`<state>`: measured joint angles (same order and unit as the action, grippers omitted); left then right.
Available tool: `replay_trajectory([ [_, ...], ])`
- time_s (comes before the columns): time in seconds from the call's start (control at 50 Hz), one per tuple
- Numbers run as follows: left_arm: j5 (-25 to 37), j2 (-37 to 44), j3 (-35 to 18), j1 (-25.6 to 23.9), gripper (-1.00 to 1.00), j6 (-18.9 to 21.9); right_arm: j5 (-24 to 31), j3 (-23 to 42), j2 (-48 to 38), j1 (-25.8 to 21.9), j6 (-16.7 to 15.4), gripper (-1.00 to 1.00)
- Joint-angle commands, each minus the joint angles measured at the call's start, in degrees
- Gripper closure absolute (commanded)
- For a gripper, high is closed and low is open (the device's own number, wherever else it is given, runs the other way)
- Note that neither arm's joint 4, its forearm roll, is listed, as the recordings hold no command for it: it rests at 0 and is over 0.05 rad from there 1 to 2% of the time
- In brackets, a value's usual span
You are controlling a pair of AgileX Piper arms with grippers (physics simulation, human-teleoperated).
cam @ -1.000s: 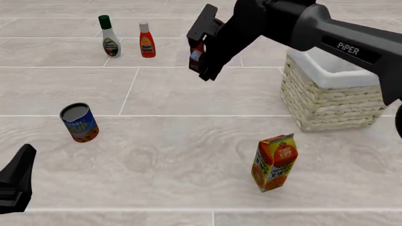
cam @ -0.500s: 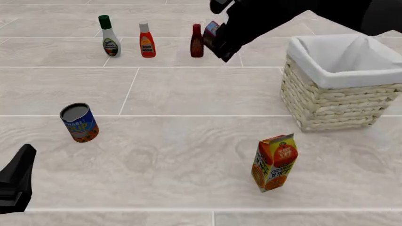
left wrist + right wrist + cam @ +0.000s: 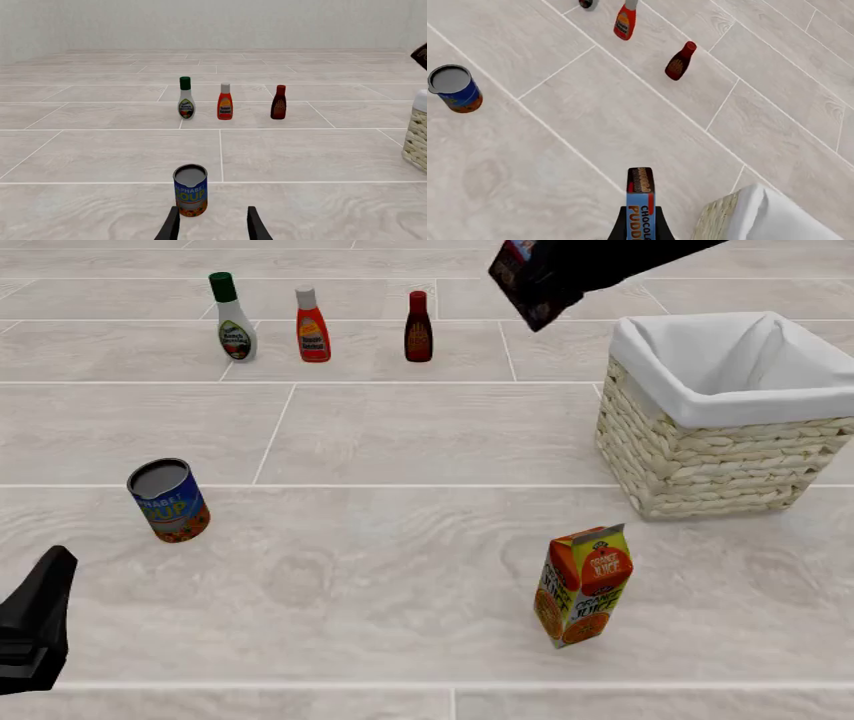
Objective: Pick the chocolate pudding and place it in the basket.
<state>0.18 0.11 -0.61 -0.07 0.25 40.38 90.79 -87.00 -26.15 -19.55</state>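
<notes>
Right gripper was clamped on the chocolate pudding, the box held edge-on between the 2 fingers in the right wrist view, its blue-and-red strip reading "CHOCOL... PUDD..." along the length; in the front view the same gripper sat high at the top edge of the frame, the arm largely cut off, with only a sliver of the pudding showing; it hung in the air, clear of the table, to the left of the basket and further back; from the right wrist the basket's white liner and a patch of wicker showed just beside the box

Left gripper was low near the table on the near left, its 2 fingers spread apart with nothing between them; the soup can stood upright just beyond the fingertips; in the front view only a dark part of that arm showed at the lower left corner

On the table, far row, 3 bottles upright, left to right: green-capped dressing bottle, red ketchup bottle, dark brown sauce bottle, each near the next but not touching; orange juice carton stood tilted at the near right, in front of the basket and apart from it; basket interior showed only the white liner
</notes>
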Motion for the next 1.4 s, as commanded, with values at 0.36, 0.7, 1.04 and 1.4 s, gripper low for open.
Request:
replay_trajectory([
  [0.36,-0.1,0.0,0.1,0.0,-1.0,0.0,2.2,-1.9,8.6,8.0,2.5,1.0],
  [0.7,-0.1,0.0,0.1,0.1,-1.0,0.0,3.0,-3.0,11.3,12.9,1.6,1.0],
  [1.04,-0.1,0.0,0.1,0.1,-1.0,0.0,4.5,-4.4,13.5,19.1,0.3,1.0],
  [1.4,-0.1,0.0,0.1,0.1,-1.0,0.0,5.3,-6.1,15.9,24.7,-1.6,1.0],
])
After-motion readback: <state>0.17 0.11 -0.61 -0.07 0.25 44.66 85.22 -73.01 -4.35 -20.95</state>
